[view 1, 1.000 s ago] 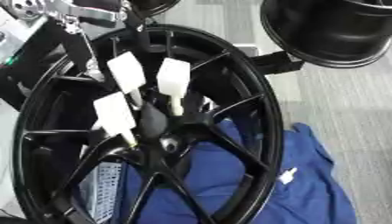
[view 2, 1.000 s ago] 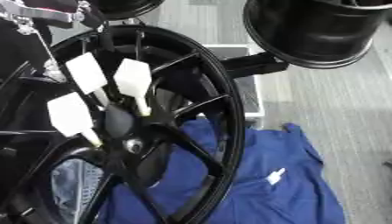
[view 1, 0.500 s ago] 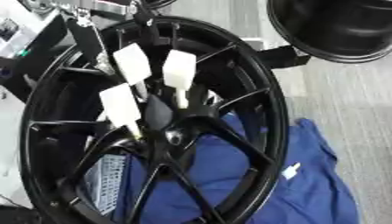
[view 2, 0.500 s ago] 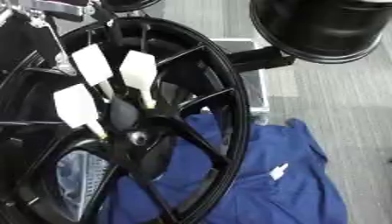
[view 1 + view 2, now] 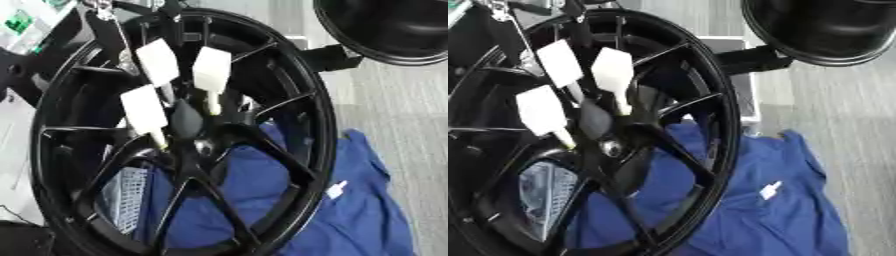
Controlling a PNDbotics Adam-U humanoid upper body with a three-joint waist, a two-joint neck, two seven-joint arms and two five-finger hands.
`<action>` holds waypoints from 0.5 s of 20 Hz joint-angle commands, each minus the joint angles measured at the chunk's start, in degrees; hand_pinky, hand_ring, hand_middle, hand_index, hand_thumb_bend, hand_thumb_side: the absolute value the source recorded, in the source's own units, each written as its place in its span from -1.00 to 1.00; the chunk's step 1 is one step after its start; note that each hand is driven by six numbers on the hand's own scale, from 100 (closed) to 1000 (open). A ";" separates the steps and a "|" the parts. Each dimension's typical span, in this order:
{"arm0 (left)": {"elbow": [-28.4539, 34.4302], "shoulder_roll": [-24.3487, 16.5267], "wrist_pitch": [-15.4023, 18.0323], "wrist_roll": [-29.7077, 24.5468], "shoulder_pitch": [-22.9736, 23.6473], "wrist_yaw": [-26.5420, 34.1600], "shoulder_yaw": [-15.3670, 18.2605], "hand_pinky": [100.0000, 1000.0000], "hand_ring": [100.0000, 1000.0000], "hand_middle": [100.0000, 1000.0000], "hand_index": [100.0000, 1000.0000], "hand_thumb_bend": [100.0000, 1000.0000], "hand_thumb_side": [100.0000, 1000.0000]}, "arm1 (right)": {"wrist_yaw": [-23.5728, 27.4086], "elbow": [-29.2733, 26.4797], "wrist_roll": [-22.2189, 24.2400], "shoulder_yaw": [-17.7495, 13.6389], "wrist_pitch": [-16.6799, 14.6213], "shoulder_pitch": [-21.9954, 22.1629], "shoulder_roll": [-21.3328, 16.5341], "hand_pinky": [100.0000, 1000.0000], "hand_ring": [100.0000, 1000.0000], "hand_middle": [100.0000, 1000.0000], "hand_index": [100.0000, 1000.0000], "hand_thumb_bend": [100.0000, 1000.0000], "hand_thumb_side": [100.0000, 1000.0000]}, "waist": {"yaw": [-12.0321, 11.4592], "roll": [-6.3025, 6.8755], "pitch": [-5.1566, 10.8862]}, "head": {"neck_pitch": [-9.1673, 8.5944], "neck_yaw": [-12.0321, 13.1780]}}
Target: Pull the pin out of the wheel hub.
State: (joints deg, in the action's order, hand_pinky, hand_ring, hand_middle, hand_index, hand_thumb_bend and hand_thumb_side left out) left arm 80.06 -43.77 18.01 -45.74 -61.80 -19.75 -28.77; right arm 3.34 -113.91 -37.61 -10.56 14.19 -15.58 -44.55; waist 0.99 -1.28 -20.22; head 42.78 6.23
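Three pins (image 5: pixel 212 74) stand in the wheel hub (image 5: pixel 188 135); cloth (image 5: pixel 350 220) seemingly behind, lower right

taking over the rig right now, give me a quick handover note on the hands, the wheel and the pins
Hands: the left robot hand shows at the upper left in both eye views.
Things: the black wheel stands tilted over a blue cloth. Three pins with white tags sit around the hub.
Done: nothing visible; all three pins are in place.
Left: bring a hand in, grip a pin and pull it out of the hub.
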 commanded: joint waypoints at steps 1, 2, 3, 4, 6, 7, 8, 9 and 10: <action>0.11 -0.86 6.28 -6.23 -1.49 0.27 0.35 0.47 0.17 -0.06 0.26 0.12 -1.00 | -0.16 -0.68 -0.43 -0.87 -0.18 -0.36 -0.96 0.28 0.18 0.05 0.46 -1.00 -0.24 | 0.00 -0.04 1.54 | -0.36 0.17; 0.06 -0.85 6.24 -6.23 -1.50 0.13 0.38 0.46 0.15 -0.08 0.25 0.11 -1.00 | -0.19 -0.68 -0.46 -0.89 -0.25 -0.38 -0.90 0.28 0.18 0.05 0.46 -1.00 -0.24 | 0.00 -0.04 1.55 | -0.48 0.19; 0.01 -0.82 6.22 -6.23 -1.49 0.04 0.44 0.45 0.14 -0.09 0.24 0.10 -1.00 | -0.21 -0.68 -0.49 -0.90 -0.31 -0.39 -0.85 0.28 0.18 0.05 0.46 -1.00 -0.24 | 0.00 -0.04 1.55 | -0.57 0.21; -0.03 -0.79 6.21 -6.23 -1.49 0.08 0.59 0.44 0.12 -0.12 0.22 0.07 -1.00 | -0.23 -0.68 -0.53 -0.93 -0.36 -0.37 -0.79 0.28 0.18 0.04 0.46 -1.00 -0.24 | -0.01 -0.04 1.54 | -0.70 0.23; -0.09 -0.72 6.11 -6.23 -1.52 0.27 0.87 0.42 0.08 -0.16 0.17 0.00 -1.00 | -0.27 -0.68 -0.62 -1.00 -0.42 -0.33 -0.69 0.28 0.18 0.05 0.46 -1.00 -0.24 | -0.02 -0.05 1.54 | -0.90 0.28; -0.10 -0.67 6.03 -6.23 -1.57 0.43 1.05 0.40 0.06 -0.19 0.14 -0.04 -1.00 | -0.29 -0.68 -0.67 -1.03 -0.44 -0.31 -0.65 0.28 0.18 0.05 0.46 -1.00 -0.24 | -0.02 -0.06 1.54 | -0.97 0.30; -0.10 -0.62 5.89 -6.23 -1.63 0.68 1.26 0.39 0.04 -0.20 0.12 -0.06 -1.00 | -0.32 -0.68 -0.71 -1.06 -0.46 -0.29 -0.63 0.28 0.18 0.05 0.46 -1.00 -0.24 | -0.02 -0.07 1.54 | -1.03 0.31; -0.07 -0.59 5.74 -6.23 -1.68 0.94 1.39 0.39 0.04 -0.21 0.12 -0.06 -1.00 | -0.35 -0.68 -0.73 -1.08 -0.47 -0.27 -0.60 0.28 0.18 0.05 0.46 -1.00 -0.24 | -0.02 -0.08 1.55 | -1.08 0.30; 0.00 -0.58 5.59 -6.23 -1.74 1.14 1.43 0.38 0.02 -0.22 0.10 -0.06 -1.00 | -0.35 -0.68 -0.75 -1.09 -0.48 -0.24 -0.56 0.28 0.18 0.05 0.46 -1.00 -0.24 | -0.02 -0.10 1.54 | -1.12 0.31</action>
State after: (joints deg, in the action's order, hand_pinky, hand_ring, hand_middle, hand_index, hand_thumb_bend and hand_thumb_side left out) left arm 79.73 -43.73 17.78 -45.96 -62.09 -19.17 -28.46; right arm 3.32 -113.91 -38.15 -10.63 13.83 -15.56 -44.04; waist 0.99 -1.34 -20.19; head 42.23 6.38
